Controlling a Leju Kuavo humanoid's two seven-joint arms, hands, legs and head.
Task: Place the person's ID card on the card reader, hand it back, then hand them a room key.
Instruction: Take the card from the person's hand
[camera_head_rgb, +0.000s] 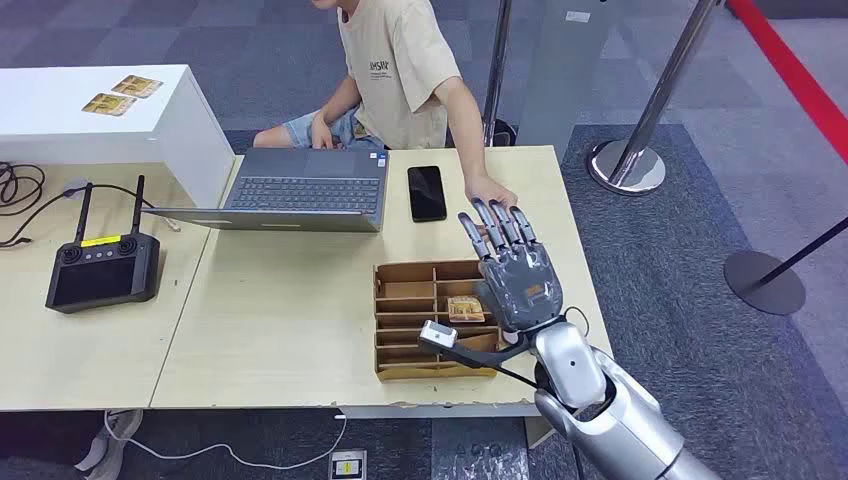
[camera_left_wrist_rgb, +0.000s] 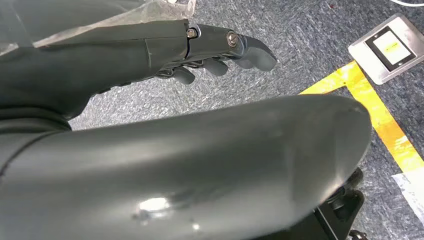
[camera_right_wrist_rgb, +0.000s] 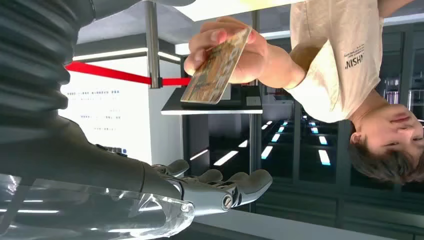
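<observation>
The right hand (camera_head_rgb: 518, 275) is raised over the table's (camera_head_rgb: 290, 310) right side, its fingers spread and holding nothing. Just beyond it, the person's hand (camera_right_wrist_rgb: 235, 47) holds the ID card (camera_right_wrist_rgb: 216, 67). The left hand (camera_left_wrist_rgb: 220, 47) hangs over the floor, fingers loosely curled, empty.

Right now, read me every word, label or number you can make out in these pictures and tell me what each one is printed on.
"NISH": the end of a print on the person's beige T-shirt, the rest cut off.
Small chest print on the same shirt in the head view: too small to read.
Card in the person's hand: patterned, no legible text.
Cards on the white counter: too small to read.
White panel's print: blurred.
</observation>
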